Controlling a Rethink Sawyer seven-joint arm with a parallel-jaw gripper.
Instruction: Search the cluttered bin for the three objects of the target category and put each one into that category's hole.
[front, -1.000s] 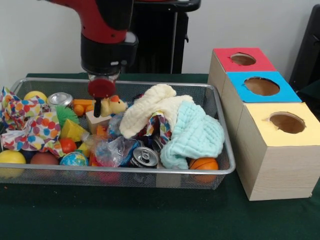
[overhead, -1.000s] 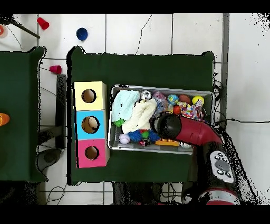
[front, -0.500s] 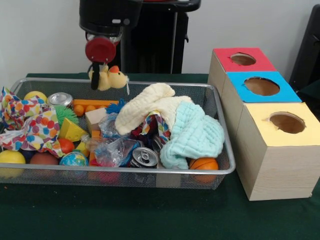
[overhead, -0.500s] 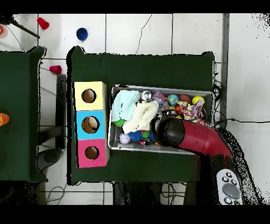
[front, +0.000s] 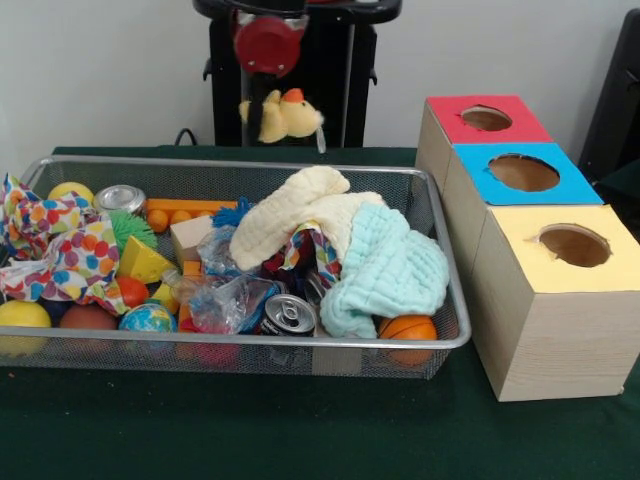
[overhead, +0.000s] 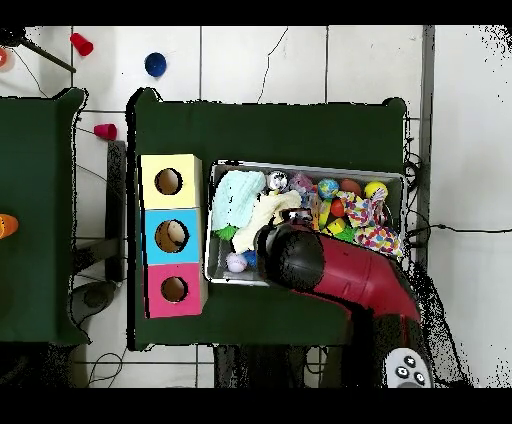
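The claw grips a yellow plush duck with an orange crest, clamped on the toy's left side so that the duck hangs in the air above the far rim of the wire-mesh metal bin. Half a second ago the duck hung further left and lower, above the bin's far-left part; a second ago it still lay among the clutter beside the small wooden block. Now it has risen higher and shifted right, toward the row of three wooden boxes: the red-topped box, the blue-topped box and the yellow-topped box, each with a round hole in its lid. In the overhead view the red and black arm has swung toward the boxes and now covers the bin's middle. The pale yellow cloth, the mint-green cloth, the silver drink can and the small orange basketball lie unchanged in the bin on the green-covered counter.
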